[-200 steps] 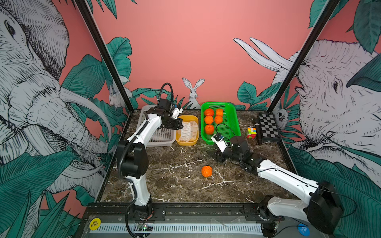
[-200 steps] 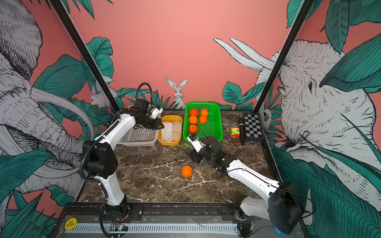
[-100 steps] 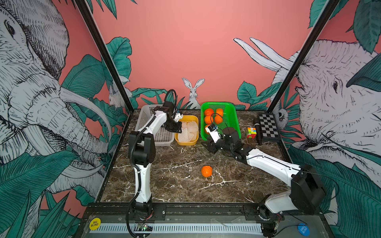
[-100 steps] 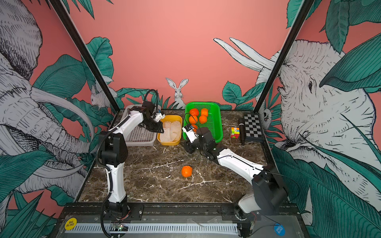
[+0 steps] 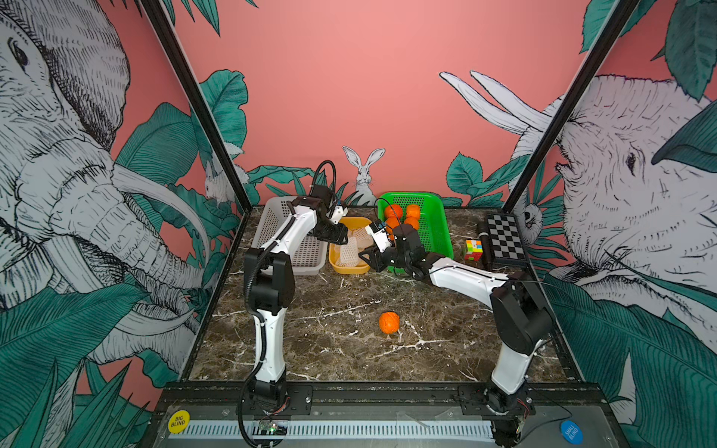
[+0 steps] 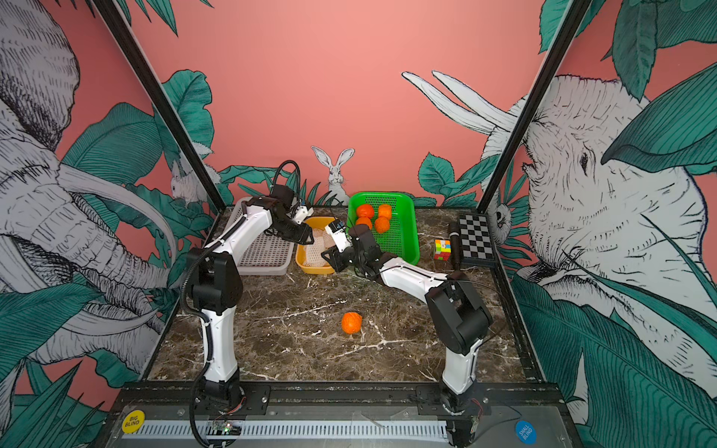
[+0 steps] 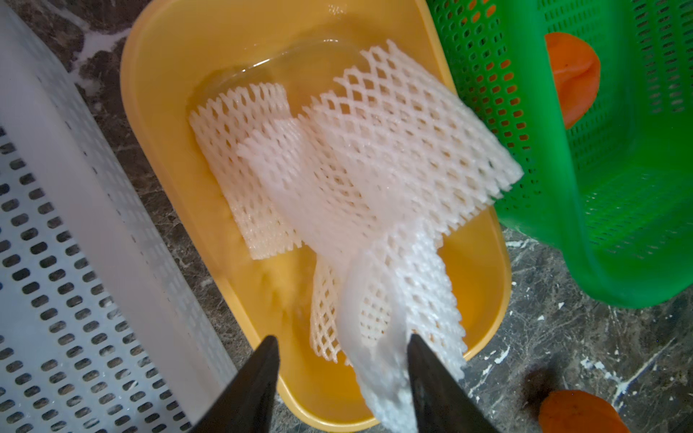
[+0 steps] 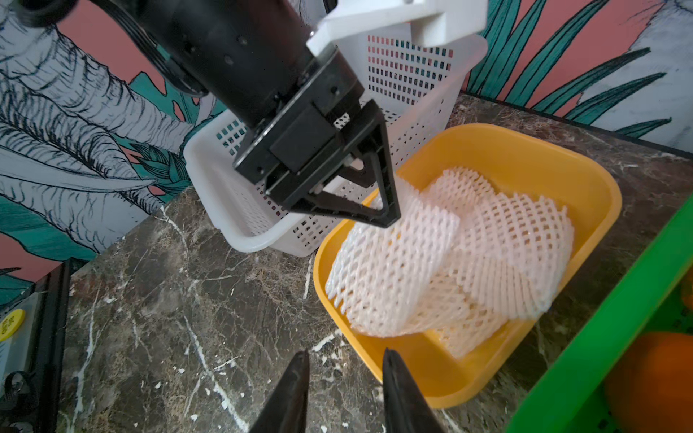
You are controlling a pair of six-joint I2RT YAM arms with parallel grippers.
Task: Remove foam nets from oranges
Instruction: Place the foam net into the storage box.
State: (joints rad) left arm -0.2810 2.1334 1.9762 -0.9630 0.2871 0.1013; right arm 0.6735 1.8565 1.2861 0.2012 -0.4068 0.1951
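A bare orange (image 5: 388,322) lies on the table (image 5: 329,349). Beyond it, the right gripper (image 8: 345,354) hangs narrowly parted and empty beside the tub (image 8: 525,157). Over the tub the left gripper (image 7: 342,339) stands open, with a net (image 7: 375,270) slumped against one finger onto other nets (image 7: 240,150). Farthest back, four bare oranges (image 6: 382,225) show in the basket (image 6: 403,232). No netted fruit is visible, so stripping looks finished.

Stickers: "BIG BLIND" (image 5: 178,421), "SMALL BLIND" (image 5: 571,432)
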